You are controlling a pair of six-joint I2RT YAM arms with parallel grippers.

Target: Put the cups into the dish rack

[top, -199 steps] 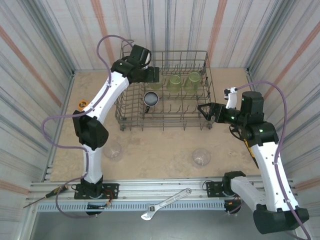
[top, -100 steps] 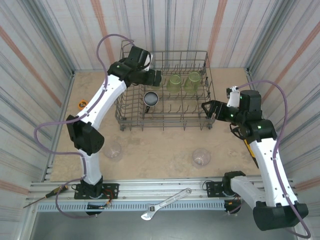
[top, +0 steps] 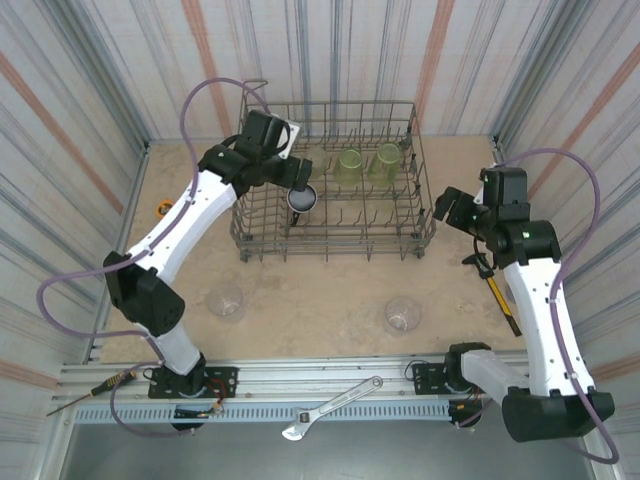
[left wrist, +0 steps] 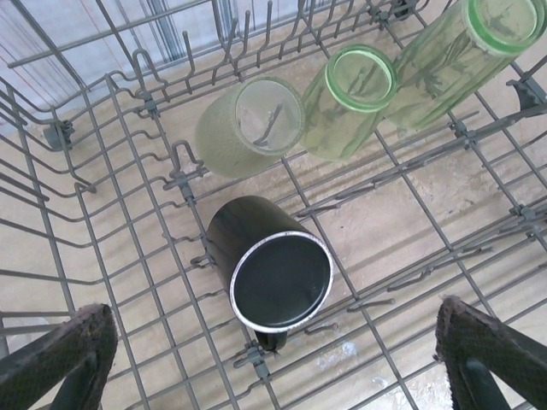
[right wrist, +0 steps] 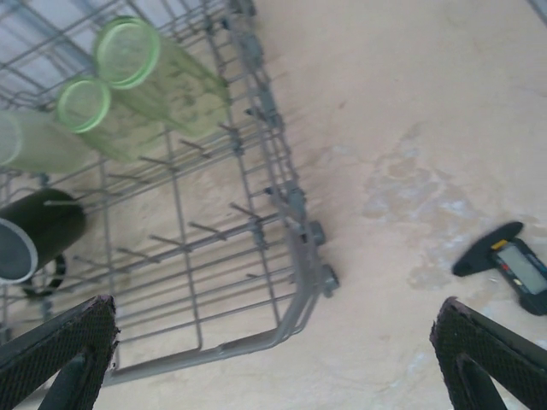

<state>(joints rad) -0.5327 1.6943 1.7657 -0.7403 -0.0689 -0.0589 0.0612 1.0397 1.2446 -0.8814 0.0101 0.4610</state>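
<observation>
The grey wire dish rack point(top: 413, 150) stands at the back middle of the table. Inside it lie a black cup point(top: 303, 199) and two yellow-green cups point(top: 349, 164) point(top: 388, 158). My left gripper point(top: 300, 180) hovers open just above the black cup point(left wrist: 273, 265), with a pale cup point(left wrist: 252, 124) and the green cups point(left wrist: 350, 98) beyond it. Its fingertips point(left wrist: 60, 354) hold nothing. My right gripper point(top: 443, 208) stands open and empty beside the rack's right end point(right wrist: 295, 256). Two clear cups point(top: 226, 301) point(top: 403, 314) stand on the table in front of the rack.
An orange tape measure point(top: 165, 208) lies by the left wall. A yellow-handled tool point(top: 500, 290) with a black head lies right of the rack. On the near rail rest a wrench point(top: 332, 408) and a screwdriver point(top: 90, 392). Corrugated walls enclose the table.
My left gripper has drawn back from the rack's far row to above the black cup. My right gripper has pulled away to the right of the rack and turned.
</observation>
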